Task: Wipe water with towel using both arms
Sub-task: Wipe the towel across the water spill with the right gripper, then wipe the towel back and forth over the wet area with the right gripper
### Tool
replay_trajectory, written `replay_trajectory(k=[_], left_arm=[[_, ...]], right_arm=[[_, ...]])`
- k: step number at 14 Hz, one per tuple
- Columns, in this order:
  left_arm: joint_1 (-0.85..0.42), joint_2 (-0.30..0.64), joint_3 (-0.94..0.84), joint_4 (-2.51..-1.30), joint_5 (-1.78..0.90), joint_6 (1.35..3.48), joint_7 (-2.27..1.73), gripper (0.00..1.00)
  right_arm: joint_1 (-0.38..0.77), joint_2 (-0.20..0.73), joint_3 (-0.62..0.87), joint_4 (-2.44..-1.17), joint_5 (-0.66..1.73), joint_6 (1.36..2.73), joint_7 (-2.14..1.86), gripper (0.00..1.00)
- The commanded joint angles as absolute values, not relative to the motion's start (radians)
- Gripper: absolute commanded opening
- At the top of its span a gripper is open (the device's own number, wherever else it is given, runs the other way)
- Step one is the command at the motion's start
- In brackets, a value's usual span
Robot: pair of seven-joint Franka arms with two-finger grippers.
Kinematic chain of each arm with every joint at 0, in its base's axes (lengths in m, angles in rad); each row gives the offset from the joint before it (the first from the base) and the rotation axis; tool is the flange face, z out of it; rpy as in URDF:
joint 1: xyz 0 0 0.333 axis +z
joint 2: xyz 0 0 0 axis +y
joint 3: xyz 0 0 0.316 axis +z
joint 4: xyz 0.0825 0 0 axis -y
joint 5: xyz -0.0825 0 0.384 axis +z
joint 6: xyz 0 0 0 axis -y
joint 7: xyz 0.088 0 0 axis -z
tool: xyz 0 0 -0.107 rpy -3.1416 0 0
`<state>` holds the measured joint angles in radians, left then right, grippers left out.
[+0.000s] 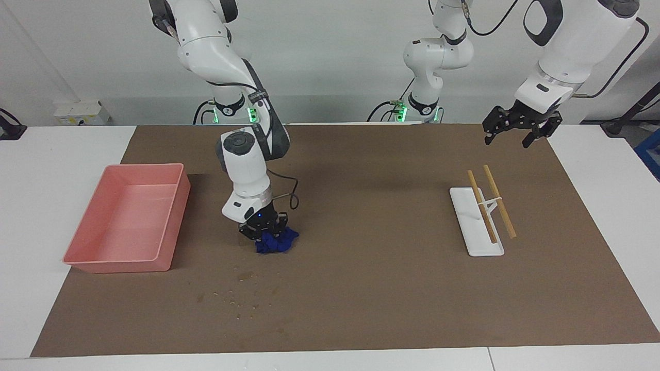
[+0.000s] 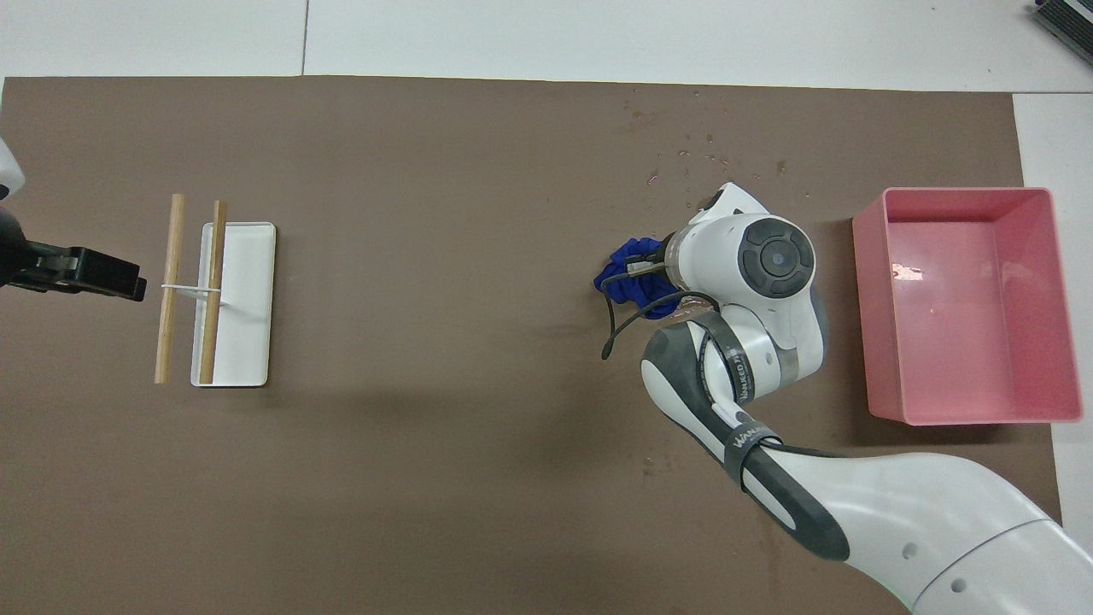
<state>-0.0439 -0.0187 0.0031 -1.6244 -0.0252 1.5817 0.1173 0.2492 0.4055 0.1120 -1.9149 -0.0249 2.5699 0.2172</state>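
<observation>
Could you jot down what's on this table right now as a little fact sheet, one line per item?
towel: blue, bunched, on the brown mat
right gripper: shut on the towel, pressing it to the mat
water: scattered droplets on the mat, farther from the robots than the towel
tub: pink, beside the towel, at the right arm's end
rack: white, with two wooden sticks, at the left arm's end
left gripper: open, holding nothing, waiting in the air at the left arm's end
</observation>
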Motion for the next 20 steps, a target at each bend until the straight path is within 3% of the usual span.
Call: replay_trajectory(k=[1,11,14,17,20], left_arm=[[-0.035,-0.051,-0.001,-1.660,-0.012,1.588,0.124,1.00],[-0.035,-0.051,-0.011,-1.673,-0.014,1.629,0.117,1.00],[-0.032,-0.049,-0.011,-1.667,-0.057,1.641,0.080,1.00],[-0.041,-0.051,-0.011,-1.674,-0.054,1.632,0.089,1.00],[-0.043,-0.057,-0.011,-1.678,-0.055,1.618,0.087,1.00]], right_arm=[[0.264,0.437,0.124,-1.924,0.009,2.547,0.244,0.00],[0.265,0.384,0.186,-1.979,0.028,2.360,0.423,0.00],[0.265,0.324,0.186,-2.034,0.026,2.278,0.404,0.00],[0.264,0.264,0.183,-2.124,0.006,2.273,0.373,0.00],[0.217,0.268,0.178,-2.125,-0.087,2.302,0.298,0.00]])
